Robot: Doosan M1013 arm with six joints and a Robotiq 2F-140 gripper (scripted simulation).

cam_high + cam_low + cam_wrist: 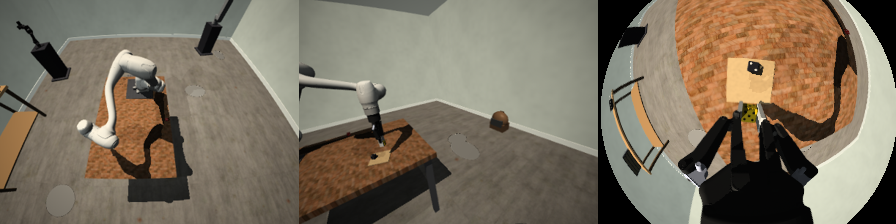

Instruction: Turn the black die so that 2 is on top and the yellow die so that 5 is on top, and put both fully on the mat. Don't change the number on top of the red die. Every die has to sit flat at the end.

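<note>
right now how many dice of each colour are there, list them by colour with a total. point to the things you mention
black: 1, the black die (pixel 374 157) (pixel 755 68) on the mat (pixel 385 159) (pixel 740 90)
yellow: 1, the yellow die (pixel 383 142) (pixel 749 114) held in the gripper (pixel 382 143) (pixel 749 108)
red: 1, the red die (pixel 167 119) (pixel 348 134) (pixel 847 32)
total: 3

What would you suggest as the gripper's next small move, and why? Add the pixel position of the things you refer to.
Probably lower the yellow die (pixel 383 142) (pixel 749 114) onto the mat's bare part (pixel 384 159) (pixel 738 90), away from the black die (pixel 374 157) (pixel 755 68): the gripper (pixel 382 143) (pixel 749 108) holds it above that part.
</note>
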